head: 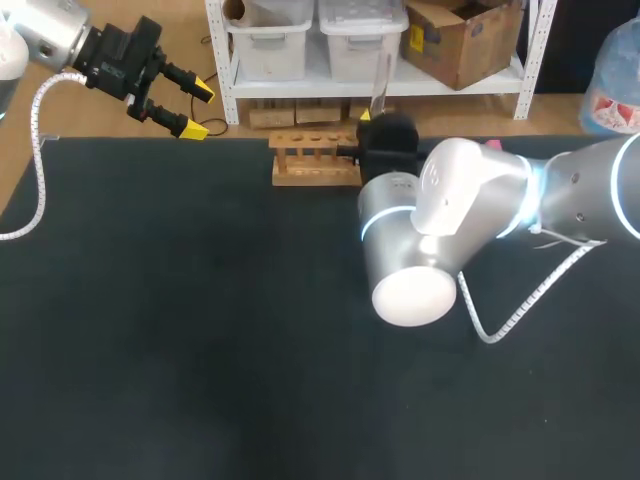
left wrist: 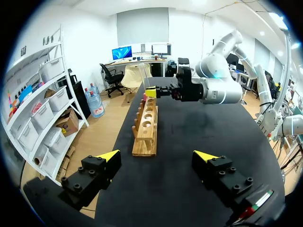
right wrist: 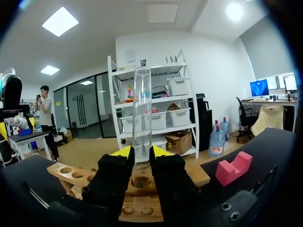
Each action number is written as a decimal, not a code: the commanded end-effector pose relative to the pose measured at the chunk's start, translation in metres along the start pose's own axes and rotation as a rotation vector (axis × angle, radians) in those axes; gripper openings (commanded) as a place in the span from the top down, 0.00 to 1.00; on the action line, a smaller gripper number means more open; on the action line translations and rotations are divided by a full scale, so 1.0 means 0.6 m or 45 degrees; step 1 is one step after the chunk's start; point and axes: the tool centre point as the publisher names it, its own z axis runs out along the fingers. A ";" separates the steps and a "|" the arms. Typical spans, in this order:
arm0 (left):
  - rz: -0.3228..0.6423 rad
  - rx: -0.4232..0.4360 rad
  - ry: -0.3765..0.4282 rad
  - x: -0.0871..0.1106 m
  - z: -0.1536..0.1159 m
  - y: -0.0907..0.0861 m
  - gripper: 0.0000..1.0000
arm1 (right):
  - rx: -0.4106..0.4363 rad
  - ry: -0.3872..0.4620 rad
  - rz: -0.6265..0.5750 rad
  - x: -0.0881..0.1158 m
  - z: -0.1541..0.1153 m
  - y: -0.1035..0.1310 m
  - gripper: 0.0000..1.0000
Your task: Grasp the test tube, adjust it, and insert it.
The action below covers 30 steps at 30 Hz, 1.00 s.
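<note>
Head view first: one test tube, one wooden rack, two arms on the job. The left fingers hang wide apart over the far left corner of the dark desk, holding nothing and well away from the rack. The right arm sweeps in across the middle, and its bulk hides most of the right fingers, which sit at the rack's right end. The tube is clear glass, standing up tall just above that end. Over to the left wrist view: the left fingers are spread, with bare desk between the yellow tips. Ahead of them the single rack runs away lengthwise, a row of round holes along its top bar. At its far end the right fingers come in from the side, with the tube rising upright above them, pale and see-through. Now the right wrist view, the best seat: the right fingers are clamped on the tube from both sides, low on its length. It is a straight, open-topped cylinder, empty as far as I can see. Its lower end meets a hole at the rack's near end; whether it has entered, I cannot tell. One pink block lies on the desk beside the fingers.
</note>
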 end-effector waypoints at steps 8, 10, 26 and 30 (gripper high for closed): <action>0.002 -0.004 0.002 0.000 0.000 -0.002 0.00 | -0.492 0.002 0.019 0.008 -0.003 -0.009 0.71; 0.002 -0.004 0.002 0.000 0.000 -0.002 0.00 | -0.492 0.005 0.017 0.008 -0.003 -0.008 0.58; 0.002 -0.004 0.002 0.000 0.000 -0.002 0.00 | -0.604 0.082 0.025 -0.019 -0.030 -0.006 0.00; 0.002 -0.004 0.002 0.000 0.000 -0.002 0.00 | -0.678 0.140 0.049 -0.030 -0.050 -0.012 0.00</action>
